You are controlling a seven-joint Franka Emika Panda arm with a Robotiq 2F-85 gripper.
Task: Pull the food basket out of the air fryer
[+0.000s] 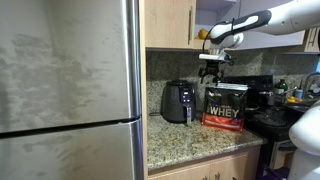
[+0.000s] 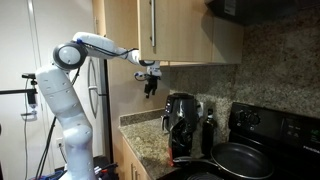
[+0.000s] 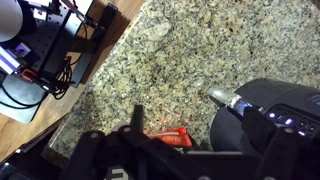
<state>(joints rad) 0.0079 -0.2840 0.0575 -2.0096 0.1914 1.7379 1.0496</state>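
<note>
The air fryer (image 1: 178, 101) is a small black egg-shaped appliance that stands on the granite counter; it shows in both exterior views (image 2: 180, 112). The food basket (image 1: 181, 113) forms its lower front and sits pushed in, with a short handle (image 1: 189, 114) sticking out. My gripper (image 1: 211, 68) hangs well above the counter, up and to the side of the fryer, touching nothing (image 2: 150, 86). In the wrist view the fryer's glossy top (image 3: 272, 128) lies at the lower right, its handle (image 3: 228, 100) pointing out over the granite. My gripper (image 3: 203, 125) is open and empty.
A black-and-red WHEY bag (image 1: 225, 106) stands beside the fryer. A steel fridge (image 1: 65, 90) borders the counter on one side. Beyond the bag are a stove (image 1: 280, 122) and pans (image 2: 240, 160). Wooden cabinets (image 2: 170, 30) hang overhead. A red object (image 3: 172, 138) shows under the gripper.
</note>
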